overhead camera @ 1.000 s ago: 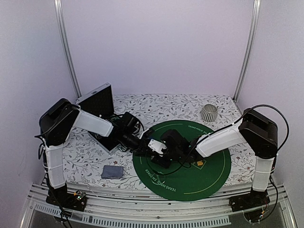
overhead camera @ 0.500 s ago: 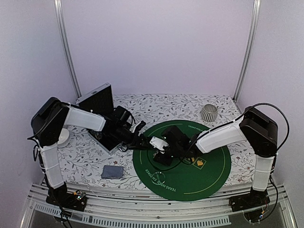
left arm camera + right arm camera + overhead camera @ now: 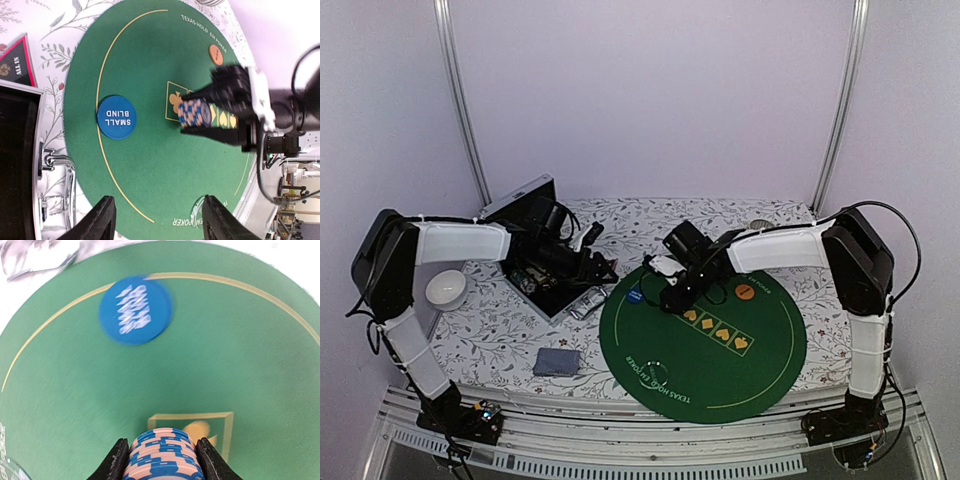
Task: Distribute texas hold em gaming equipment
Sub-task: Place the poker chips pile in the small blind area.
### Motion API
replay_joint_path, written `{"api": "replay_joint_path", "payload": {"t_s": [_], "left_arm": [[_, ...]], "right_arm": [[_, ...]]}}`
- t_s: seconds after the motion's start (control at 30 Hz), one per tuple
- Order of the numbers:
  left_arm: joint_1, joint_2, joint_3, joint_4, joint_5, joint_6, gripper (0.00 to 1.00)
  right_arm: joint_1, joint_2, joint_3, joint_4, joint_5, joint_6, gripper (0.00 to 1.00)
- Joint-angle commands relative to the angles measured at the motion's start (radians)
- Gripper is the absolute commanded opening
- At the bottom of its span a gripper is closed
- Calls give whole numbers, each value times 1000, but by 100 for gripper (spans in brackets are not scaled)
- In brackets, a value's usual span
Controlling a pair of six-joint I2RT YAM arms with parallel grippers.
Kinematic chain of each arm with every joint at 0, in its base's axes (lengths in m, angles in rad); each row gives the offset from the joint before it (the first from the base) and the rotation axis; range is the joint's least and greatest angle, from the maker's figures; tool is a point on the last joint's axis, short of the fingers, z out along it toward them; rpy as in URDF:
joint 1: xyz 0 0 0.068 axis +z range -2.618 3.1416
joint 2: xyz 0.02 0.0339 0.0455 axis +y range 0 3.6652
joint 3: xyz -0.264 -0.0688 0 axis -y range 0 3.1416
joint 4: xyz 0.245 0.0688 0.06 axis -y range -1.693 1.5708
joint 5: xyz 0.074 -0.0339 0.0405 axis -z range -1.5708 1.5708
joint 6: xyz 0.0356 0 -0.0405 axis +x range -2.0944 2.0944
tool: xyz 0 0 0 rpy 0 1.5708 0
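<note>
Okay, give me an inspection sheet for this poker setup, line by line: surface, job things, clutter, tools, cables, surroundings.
Surface: floral tablecloth with a round green mat on it.
Job's things: blue small-blind disc and orange disc on the mat; red-edged triangle next to the case.
Clutter: open aluminium case; white bowl and grey-blue folded cloth on the tablecloth; ribbed cup mostly hidden behind the right arm.
Tools: left tool open, empty; right tool shut on a chip stack over the mat.
Cables: black cable along the right arm.
Surroundings: pale walls, metal posts.
</note>
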Motion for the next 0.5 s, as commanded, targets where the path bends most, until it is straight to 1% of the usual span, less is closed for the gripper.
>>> {"api": "replay_joint_path", "payload": {"t_s": [0.0,0.17,0.3,0.47], "left_arm": [[6,-44,1,-53,-37,41,61],[5,-73,-5,-90,-70,62,61],[7,-93,-5,-107,-91,74,61],[8,-101,-3,-116,-102,83,61]], "right_arm": [[-53,88,151,-150,11,32,2],[-87,212,334,-213,21,33,2],[-88,370,535,-329,32,29,2],[-85,473,665,-375,20,28,2]]}}
